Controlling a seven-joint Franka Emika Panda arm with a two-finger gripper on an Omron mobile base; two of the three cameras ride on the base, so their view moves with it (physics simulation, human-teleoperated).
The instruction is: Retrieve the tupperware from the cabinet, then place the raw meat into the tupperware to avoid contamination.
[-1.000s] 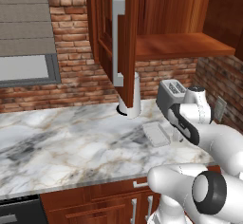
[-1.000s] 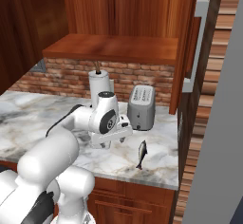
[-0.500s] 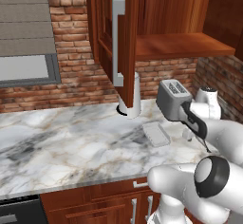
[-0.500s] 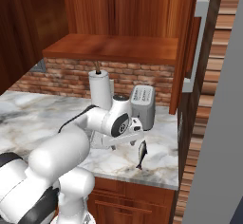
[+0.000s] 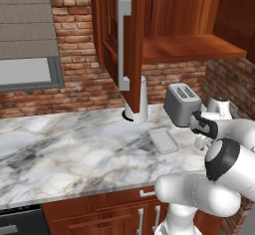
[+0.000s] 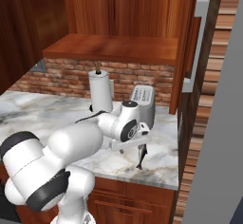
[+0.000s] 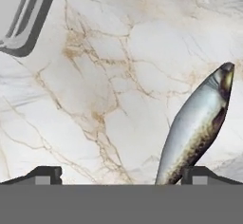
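I hold the end effector (image 7: 121, 174) spread apart and empty above the fish (image 7: 197, 130) at lower right, because the tupperware (image 5: 164, 140) on the counter (image 5: 74, 144) waits for it.

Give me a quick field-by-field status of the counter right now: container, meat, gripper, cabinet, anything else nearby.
tupperware: on the marble counter, out of the cabinet, nothing inside
raw meat: a fish lying on the counter, apart from the tupperware, near the counter's front edge
gripper: open, above the counter, fish's lower end beside one fingertip, not held
cabinet: door open, lower shelf bare in what shows
toaster: behind the tupperware, toward the wall
paper-towel roll: upright near the brick wall
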